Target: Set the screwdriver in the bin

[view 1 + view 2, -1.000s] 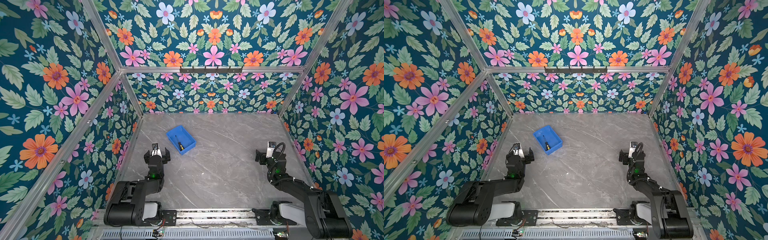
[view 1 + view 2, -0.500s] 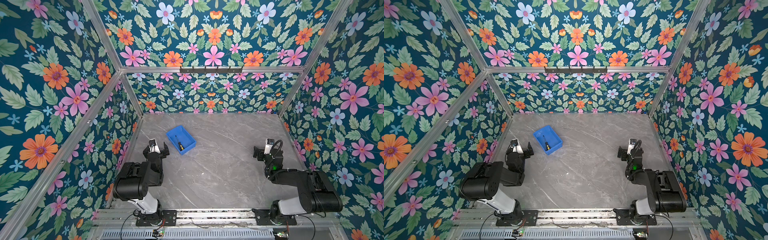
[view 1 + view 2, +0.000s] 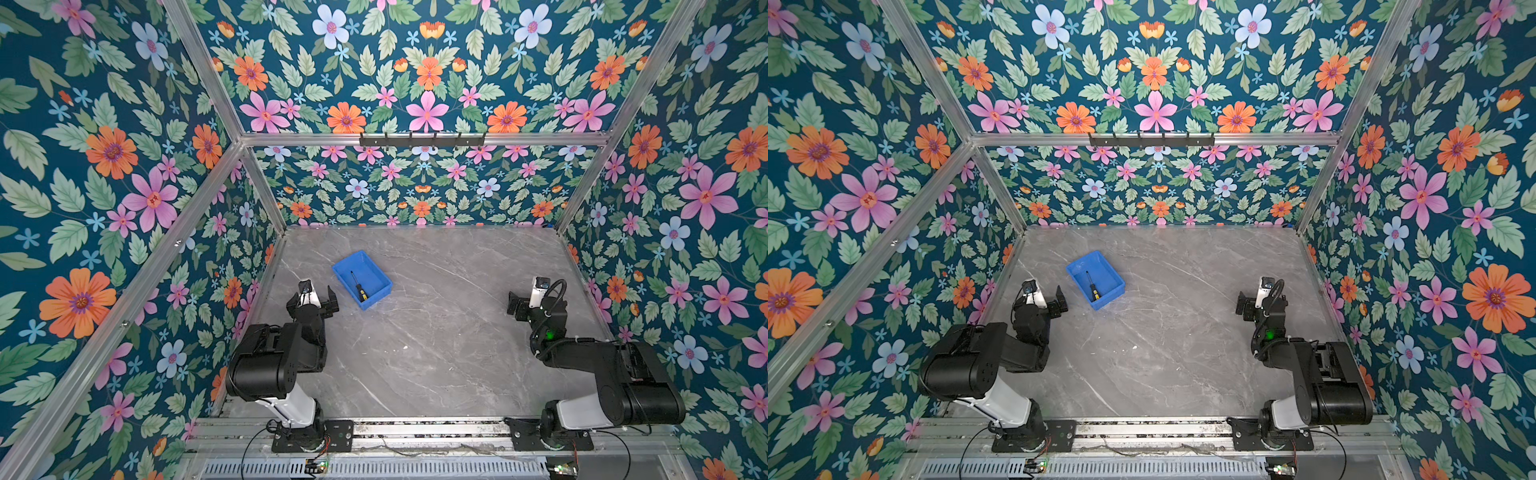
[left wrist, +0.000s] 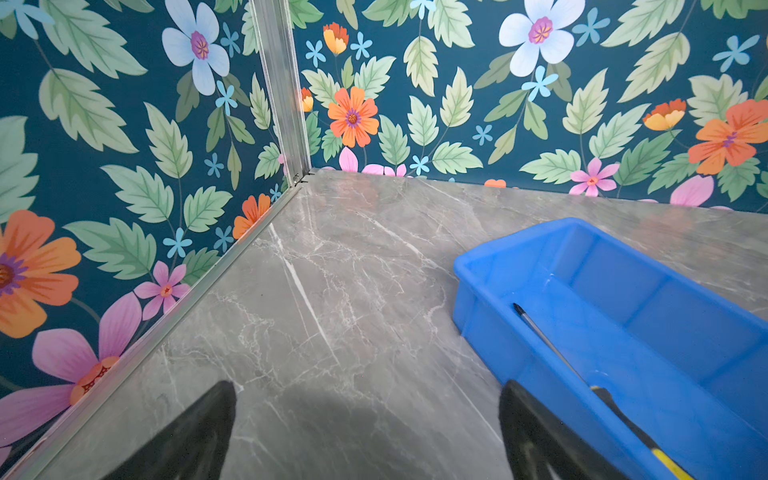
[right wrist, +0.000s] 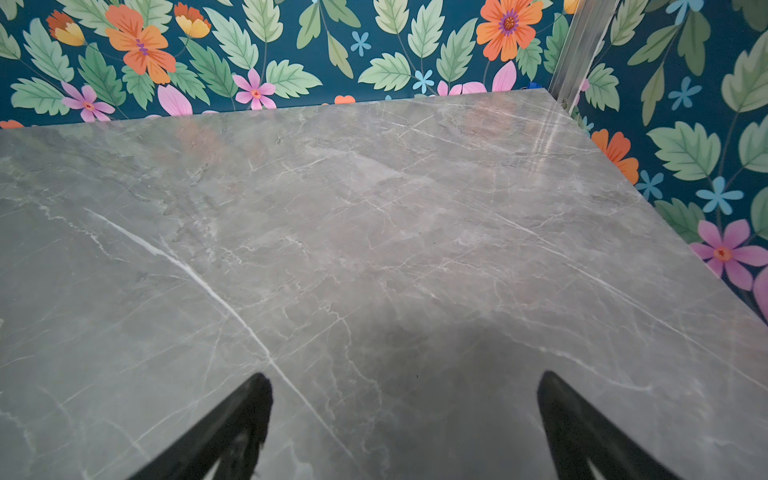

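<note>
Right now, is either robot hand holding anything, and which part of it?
Nothing is held. The left gripper and the right gripper are both open and empty; the screwdriver lies loose in the bin.

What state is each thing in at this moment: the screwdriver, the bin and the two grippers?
screwdriver: lying flat inside the bin, no gripper touching it.
bin: upright on the table, holding the screwdriver.
left gripper: open, empty, beside the bin.
right gripper: open, empty, far from the bin.
</note>
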### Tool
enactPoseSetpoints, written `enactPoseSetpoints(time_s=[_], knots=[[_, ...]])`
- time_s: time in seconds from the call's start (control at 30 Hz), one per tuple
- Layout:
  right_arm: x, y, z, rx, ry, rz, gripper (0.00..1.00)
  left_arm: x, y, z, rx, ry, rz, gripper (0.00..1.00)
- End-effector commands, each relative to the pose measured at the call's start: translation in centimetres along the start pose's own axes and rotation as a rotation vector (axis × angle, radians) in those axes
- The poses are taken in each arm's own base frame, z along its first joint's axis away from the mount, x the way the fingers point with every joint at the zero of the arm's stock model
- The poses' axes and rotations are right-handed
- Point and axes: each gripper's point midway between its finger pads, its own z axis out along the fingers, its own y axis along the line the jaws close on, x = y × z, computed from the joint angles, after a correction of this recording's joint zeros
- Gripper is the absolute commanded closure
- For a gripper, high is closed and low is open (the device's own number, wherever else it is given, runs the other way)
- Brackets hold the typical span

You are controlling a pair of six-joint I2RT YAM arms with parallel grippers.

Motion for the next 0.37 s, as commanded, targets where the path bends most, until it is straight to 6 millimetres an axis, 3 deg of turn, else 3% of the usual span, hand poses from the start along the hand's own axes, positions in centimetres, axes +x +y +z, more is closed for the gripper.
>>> enactPoseSetpoints(time_s=[0.0,0.33], knots=[[-0.62,0.24,0.02,-0.012,-0.022,0.013,0.01,-0.55,0.02,0.05,-0.003,-0.02,-0.011,0.0],[-0.66,0.29,0.03,-0.014,-0.023,0.013,0.01,-0.5,-0.02,0.09,-0.003,-0.017,-0.007,0.0]])
